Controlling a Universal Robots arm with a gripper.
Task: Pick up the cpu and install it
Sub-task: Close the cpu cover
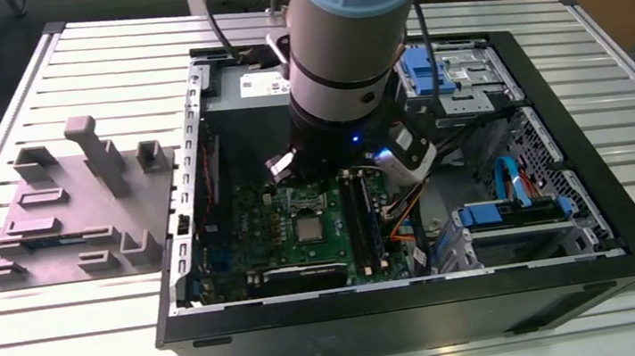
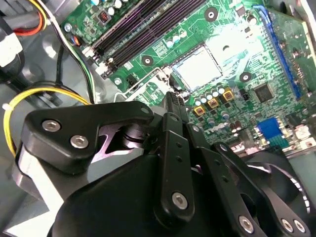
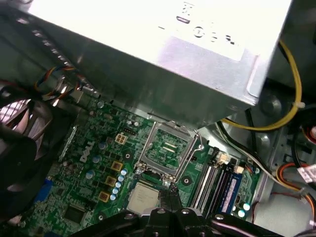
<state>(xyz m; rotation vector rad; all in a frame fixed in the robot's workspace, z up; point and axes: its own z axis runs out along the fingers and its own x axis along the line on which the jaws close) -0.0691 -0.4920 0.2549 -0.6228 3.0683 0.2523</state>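
The cpu (image 3: 143,198) is a small silver square lying flat in its socket on the green motherboard (image 3: 94,163); it also shows in the exterior view as the cpu (image 1: 306,230) and in the second wrist view as the cpu (image 2: 200,66). The socket's metal retention frame (image 3: 168,148) stands tilted open beside it. My gripper (image 3: 170,193) hovers just over the chip's edge, its black fingers (image 2: 170,106) closed together with nothing between them. The arm (image 1: 336,68) reaches down into the open computer case (image 1: 613,252).
A grey power-supply box (image 3: 148,44) sits close behind the socket. Black memory sticks (image 1: 360,213) run beside it. A fan (image 3: 19,143), yellow cables (image 3: 291,98) and blue drive bays (image 1: 514,214) crowd the case. A grey parts fixture (image 1: 70,215) lies at the exterior view's left.
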